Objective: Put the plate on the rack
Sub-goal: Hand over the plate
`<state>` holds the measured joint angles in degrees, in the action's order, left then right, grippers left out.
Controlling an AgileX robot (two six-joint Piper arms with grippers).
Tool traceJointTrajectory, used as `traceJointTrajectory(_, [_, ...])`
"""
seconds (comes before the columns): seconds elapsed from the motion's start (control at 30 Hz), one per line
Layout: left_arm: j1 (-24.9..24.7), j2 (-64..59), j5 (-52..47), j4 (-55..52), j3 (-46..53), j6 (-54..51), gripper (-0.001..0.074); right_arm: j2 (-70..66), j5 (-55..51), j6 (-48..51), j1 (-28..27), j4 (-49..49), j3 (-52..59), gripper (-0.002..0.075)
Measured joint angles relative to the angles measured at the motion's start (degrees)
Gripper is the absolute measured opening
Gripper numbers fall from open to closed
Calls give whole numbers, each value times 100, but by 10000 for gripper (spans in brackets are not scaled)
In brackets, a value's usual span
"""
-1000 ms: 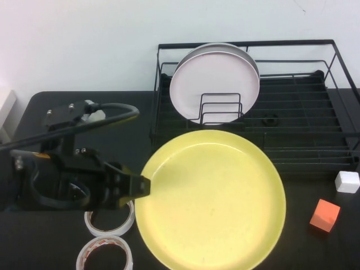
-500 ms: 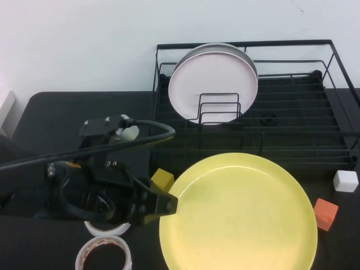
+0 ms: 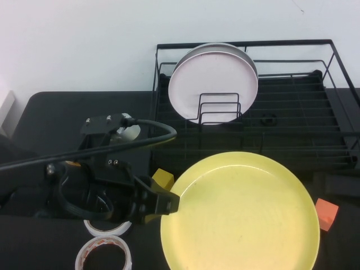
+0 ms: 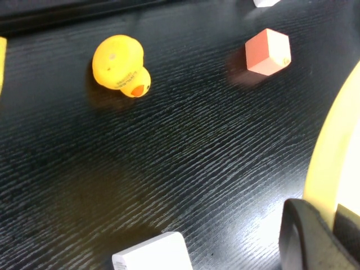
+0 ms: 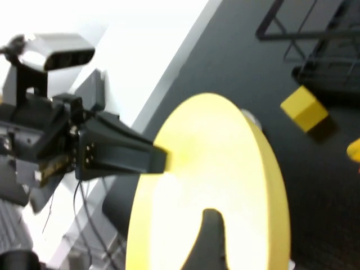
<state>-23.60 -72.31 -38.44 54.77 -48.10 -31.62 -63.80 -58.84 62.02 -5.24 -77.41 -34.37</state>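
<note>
The yellow plate (image 3: 242, 214) is held tilted above the table's front, just before the black wire rack (image 3: 298, 121). My left gripper (image 3: 171, 202) is shut on the plate's left rim; in the left wrist view its dark fingers (image 4: 309, 236) pinch the yellow rim (image 4: 332, 152). My right gripper (image 3: 336, 184) shows as a dark shape at the plate's far right edge, beside the rack's front right corner. The right wrist view shows the plate's face (image 5: 197, 169) close up, with the left gripper (image 5: 160, 160) on its far rim.
A pale pink plate (image 3: 214, 81) stands upright in the rack's dividers. A yellow cube (image 3: 163, 179), an orange cube (image 3: 326, 212) and two tape rolls (image 3: 107, 228) lie on the black table. A rubber duck (image 4: 119, 66) and a white block (image 4: 149, 256) lie under the plate.
The left gripper carried the plate to the right, uncovering the yellow cube, then nearly stopped. The dark right arm has come in at the right and now covers the white cube.
</note>
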Motion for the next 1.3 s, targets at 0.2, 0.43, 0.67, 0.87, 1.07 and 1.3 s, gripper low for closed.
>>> traceJointTrajectory(0.2, [0, 0, 0, 111, 0, -123, 4, -617, -400, 399, 160, 173, -123, 598])
traceJointTrajectory(0.43, [0, 0, 37, 469, 0, -441, 4, -1015, -141, 563, 1030, 61, -123, 587])
traceJointTrajectory(0.67, [0, 0, 50, 565, 0, -650, 4, -1100, 296, 655, 1219, -636, -127, 311])
traceJointTrajectory(0.87, [0, 0, 63, 552, 0, -735, 26, -1123, 442, 968, 1219, -829, -136, 132])
traceJointTrajectory(1.07, [0, 0, -181, 446, 0, -741, 286, -1135, 223, 1536, 1219, -889, -136, 131])
traceJointTrajectory(1.3, [0, 169, -506, -254, -121, -628, 435, -1135, 172, 2245, 1230, -616, -620, 130])
